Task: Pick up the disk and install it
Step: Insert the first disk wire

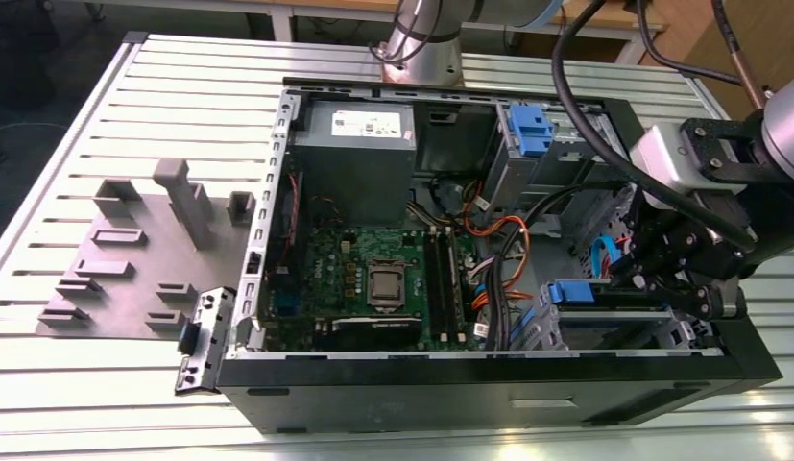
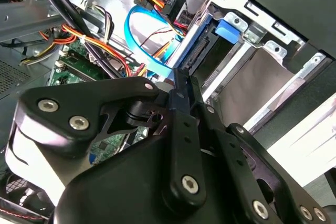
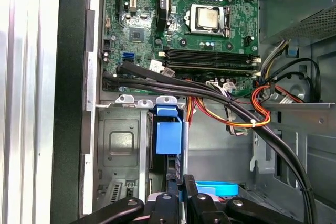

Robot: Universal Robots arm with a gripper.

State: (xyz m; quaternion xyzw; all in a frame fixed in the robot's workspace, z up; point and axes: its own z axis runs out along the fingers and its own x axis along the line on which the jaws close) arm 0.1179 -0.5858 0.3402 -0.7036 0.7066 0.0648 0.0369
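Observation:
The disk (image 1: 573, 291) sits on edge in the lower drive cage (image 1: 614, 331) of the open computer case, at the exterior view's right, with its blue end handle facing the case interior. In the first wrist view the blue handle of the disk (image 3: 169, 134) stands between the cage's metal walls. In the second wrist view the disk (image 2: 203, 50) shows its dark connector edge and blue rail. My gripper (image 1: 650, 286) hangs over that cage. Its fingers are shut together in both wrist views (image 2: 180, 80) (image 3: 181, 192), with the tips right at the disk's end. I cannot tell whether they touch it.
A second blue-handled carrier (image 1: 530, 130) sits in the upper bay, next to the grey power supply (image 1: 355, 144). Black and orange cable bundles (image 3: 231, 108) and a blue flat cable (image 2: 140, 51) run close to the cage. The green motherboard (image 1: 371, 279) covers part of the case floor. Grey fixture blocks (image 1: 140, 250) stand on the slatted table.

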